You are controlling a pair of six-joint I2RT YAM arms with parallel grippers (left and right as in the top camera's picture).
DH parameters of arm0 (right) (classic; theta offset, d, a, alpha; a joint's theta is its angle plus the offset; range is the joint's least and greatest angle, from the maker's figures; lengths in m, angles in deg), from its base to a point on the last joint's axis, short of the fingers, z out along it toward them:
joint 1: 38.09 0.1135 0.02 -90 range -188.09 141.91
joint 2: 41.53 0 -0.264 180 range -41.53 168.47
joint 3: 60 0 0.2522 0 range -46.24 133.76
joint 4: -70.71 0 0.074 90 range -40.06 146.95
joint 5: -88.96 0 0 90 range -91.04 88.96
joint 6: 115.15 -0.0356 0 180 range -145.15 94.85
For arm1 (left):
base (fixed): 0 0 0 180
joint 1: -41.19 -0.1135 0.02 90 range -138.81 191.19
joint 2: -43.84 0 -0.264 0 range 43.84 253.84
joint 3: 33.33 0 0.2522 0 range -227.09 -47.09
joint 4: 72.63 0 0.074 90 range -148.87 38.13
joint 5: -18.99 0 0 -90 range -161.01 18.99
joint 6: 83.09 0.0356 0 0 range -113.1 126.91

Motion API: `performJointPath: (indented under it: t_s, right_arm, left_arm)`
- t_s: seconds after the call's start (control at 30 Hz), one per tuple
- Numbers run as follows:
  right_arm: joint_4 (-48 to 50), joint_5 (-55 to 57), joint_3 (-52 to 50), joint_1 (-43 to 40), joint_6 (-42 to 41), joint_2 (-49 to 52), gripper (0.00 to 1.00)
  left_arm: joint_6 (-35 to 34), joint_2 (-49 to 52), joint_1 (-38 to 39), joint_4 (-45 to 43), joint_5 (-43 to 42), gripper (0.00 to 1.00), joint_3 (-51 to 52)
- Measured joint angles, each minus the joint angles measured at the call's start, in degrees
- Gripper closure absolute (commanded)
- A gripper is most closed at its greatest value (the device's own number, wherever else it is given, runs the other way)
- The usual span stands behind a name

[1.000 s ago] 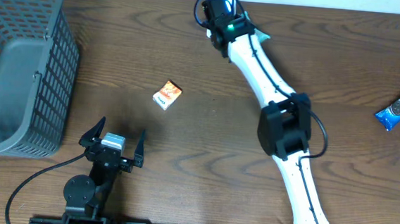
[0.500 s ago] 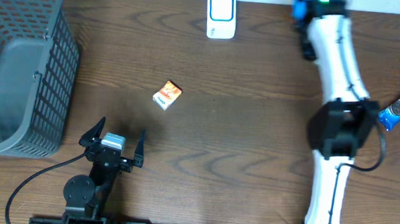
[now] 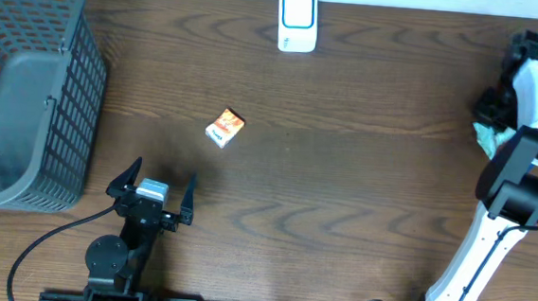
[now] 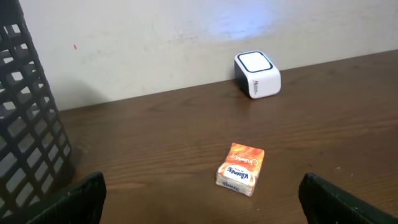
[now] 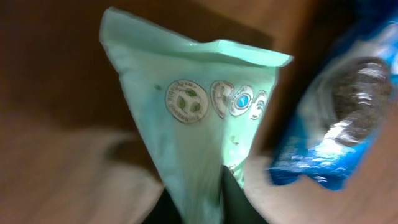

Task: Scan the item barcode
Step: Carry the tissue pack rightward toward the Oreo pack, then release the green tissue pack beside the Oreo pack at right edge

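Note:
The item, a mint-green packet point(image 5: 205, 118), hangs in front of the right wrist camera. My right gripper point(image 5: 199, 208) is shut on its lower end, with a dark finger point(image 5: 239, 202) on each side. In the overhead view the packet point(image 3: 485, 139) shows at the table's far right edge, just below the right gripper point(image 3: 488, 111). The white scanner with a blue-rimmed face point(image 3: 297, 20) stands at the back centre, also seen in the left wrist view as the scanner point(image 4: 257, 74). My left gripper point(image 3: 152, 195) rests open near the front left, holding nothing.
An orange Kleenex tissue pack point(image 3: 224, 127) lies left of centre, ahead of the left gripper point(image 4: 202, 199). A dark mesh basket point(image 3: 27, 86) fills the left side. A blue Oreo pack point(image 5: 336, 118) lies right beside the green packet; the right arm hides it from overhead.
The right arm has swung from the scanner at the back centre to the far right edge, carrying the green packet. The scanner is now uncovered. The left arm has not moved.

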Motion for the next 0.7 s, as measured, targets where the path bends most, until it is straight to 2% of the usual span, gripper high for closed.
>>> performJointPath:
  t_s: [0.03,0.07,0.3,0.43,0.7]
  right_arm:
    - [-0.11,0.66,-0.09,-0.79,-0.04,0.0,0.05]
    - [-0.22,1.2,-0.09,-1.64,0.02,0.0,0.01]
    - [-0.79,2.29,0.02,-6.14,2.4,-0.37,0.01]
    - [1.22,-2.69,0.02,-5.75,3.43,-2.95,0.01]
    - [4.39,-15.58,0.55,0.39,3.82,-17.88,0.01]
  left_arm:
    - [0.0,0.0,0.0,0.0,0.0,0.02,0.0]
    - [0.0,0.0,0.0,0.0,0.0,0.02,0.0]
    - [0.0,0.0,0.0,0.0,0.0,0.02,0.0]
    - [0.0,0.0,0.0,0.0,0.0,0.02,0.0]
    - [0.0,0.0,0.0,0.0,-0.02,0.02,0.0]
